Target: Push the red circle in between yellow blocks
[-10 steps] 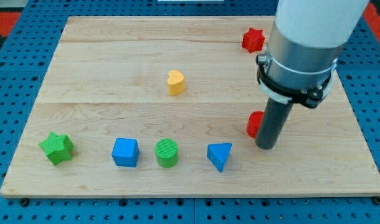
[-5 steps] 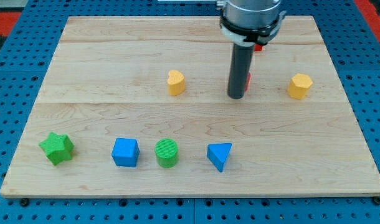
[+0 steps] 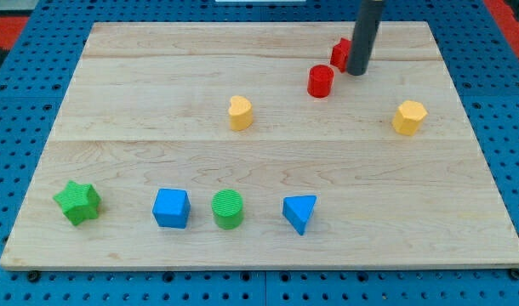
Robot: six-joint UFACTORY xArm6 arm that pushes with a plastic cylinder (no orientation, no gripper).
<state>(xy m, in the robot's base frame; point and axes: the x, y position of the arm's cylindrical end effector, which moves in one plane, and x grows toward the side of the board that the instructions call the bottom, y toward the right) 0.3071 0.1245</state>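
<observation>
Since the task turns on one direction, these lines start from it.

Key relation: the red circle (image 3: 320,82) lies to the view's left and slightly toward the bottom of my tip (image 3: 356,71), near it but apart, with bare wood showing between them.
Tip state: a plain rod with nothing to open or close; it holds nothing and touches no circle. It stands just beside the red star (image 3: 341,53), partly covering it, so I cannot tell if they touch.
Red circle: upper middle of the board (image 3: 115,93), upright, above the line that joins the two yellow blocks.
Yellow blocks: the yellow heart (image 3: 239,112) sits to the view's left of the circle and lower; the yellow hexagon (image 3: 409,117) sits to the view's right and lower. They are well apart, and the gap between them is open.
Goal spot: my judgement is the middle of that gap, which lies toward the view's bottom from the circle and barely to either side.
Next move, as a judgement: the tip is on the circle's right, so a push from here would send it left, not down. The tip should go round to the circle's top side, then push toward the view's bottom.
Risk: an off-centre contact could roll the circle sideways toward the heart; the star may be nudged as the tip leaves.
Others: green star (image 3: 77,202), blue cube (image 3: 171,208), green circle (image 3: 228,209) and blue triangle (image 3: 300,212) line the bottom, well clear.
</observation>
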